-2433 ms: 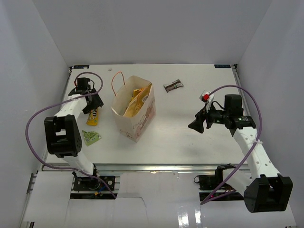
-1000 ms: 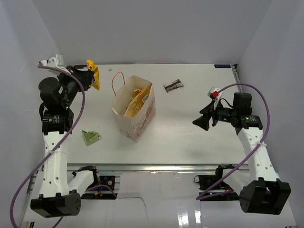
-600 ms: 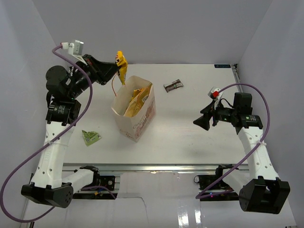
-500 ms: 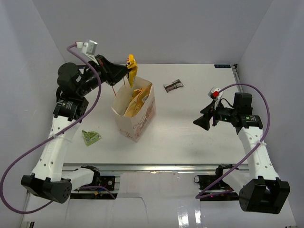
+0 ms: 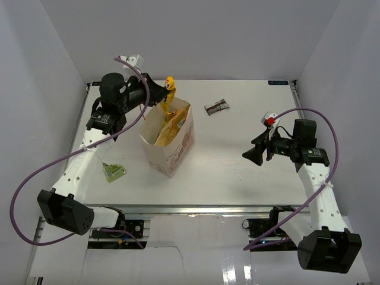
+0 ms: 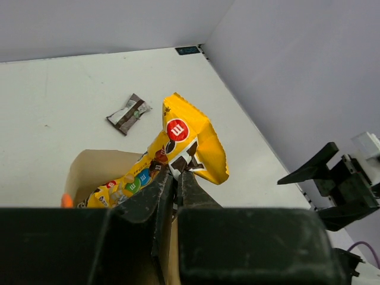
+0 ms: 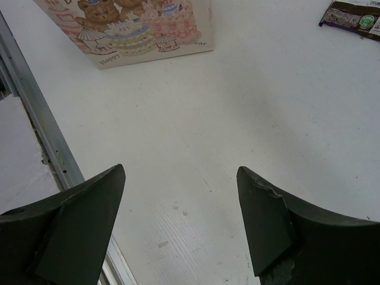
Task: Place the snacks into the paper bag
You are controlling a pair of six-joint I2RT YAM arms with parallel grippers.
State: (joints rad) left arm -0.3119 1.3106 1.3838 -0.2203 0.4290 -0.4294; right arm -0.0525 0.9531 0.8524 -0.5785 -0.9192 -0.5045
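Note:
The cream paper bag (image 5: 172,148) stands open left of the table's middle, yellow snack packs (image 5: 168,126) inside it. My left gripper (image 5: 164,96) hangs above the bag's far rim, shut on the yellow wrapper (image 5: 170,90). The left wrist view shows that yellow wrapper (image 6: 191,146) pinched between the fingers (image 6: 159,189), right over the bag's opening (image 6: 95,169). A dark brown-and-white bar (image 5: 217,107) lies on the table behind the bag; the bar (image 6: 128,113) also shows past the wrapper. A green pouch (image 5: 113,171) lies left of the bag. My right gripper (image 5: 248,156) hovers open over bare table at the right.
White walls close in the table on three sides. The bag's printed side (image 7: 142,27) and the bar (image 7: 351,19) show at the top of the right wrist view. A metal rail (image 5: 178,209) runs along the near table edge.
My left arm has lifted the yellow wrapper off the table at the far left and swung it right, over the paper bag's opening. The right arm has barely moved.

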